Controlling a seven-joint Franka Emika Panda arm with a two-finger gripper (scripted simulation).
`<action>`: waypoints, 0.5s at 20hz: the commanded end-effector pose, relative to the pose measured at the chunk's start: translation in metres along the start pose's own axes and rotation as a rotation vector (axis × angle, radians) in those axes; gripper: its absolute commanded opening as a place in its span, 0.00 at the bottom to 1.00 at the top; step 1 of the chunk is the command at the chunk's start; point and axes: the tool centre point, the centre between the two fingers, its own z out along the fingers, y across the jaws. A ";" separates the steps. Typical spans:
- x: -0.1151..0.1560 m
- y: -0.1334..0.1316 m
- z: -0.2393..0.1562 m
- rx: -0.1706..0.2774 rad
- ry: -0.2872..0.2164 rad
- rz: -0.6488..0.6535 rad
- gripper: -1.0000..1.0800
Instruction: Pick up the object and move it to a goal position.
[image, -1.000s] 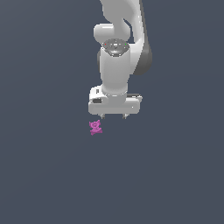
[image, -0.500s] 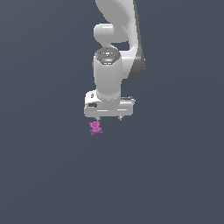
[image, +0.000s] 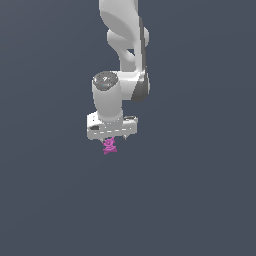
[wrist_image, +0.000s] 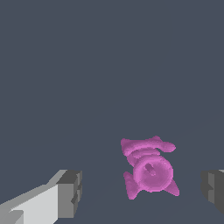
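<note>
A plain, dark slate-grey worktop (image: 200, 200) fills both views, unmarked and without visible edges or walls. On it, near the middle of the exterior view, lies the pink figurine (image: 109, 146). Just above it hangs the white pincer (image: 110, 138), its grey fingers (wrist_image: 70, 194) spread apart either side of the figurine, not touching it. Behind rises the white arm (image: 122, 60).
</note>
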 end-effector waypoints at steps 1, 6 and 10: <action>-0.008 0.010 0.012 0.002 -0.004 -0.028 0.96; -0.019 0.023 0.028 0.005 -0.010 -0.064 0.96; -0.024 0.028 0.034 0.006 -0.012 -0.079 0.96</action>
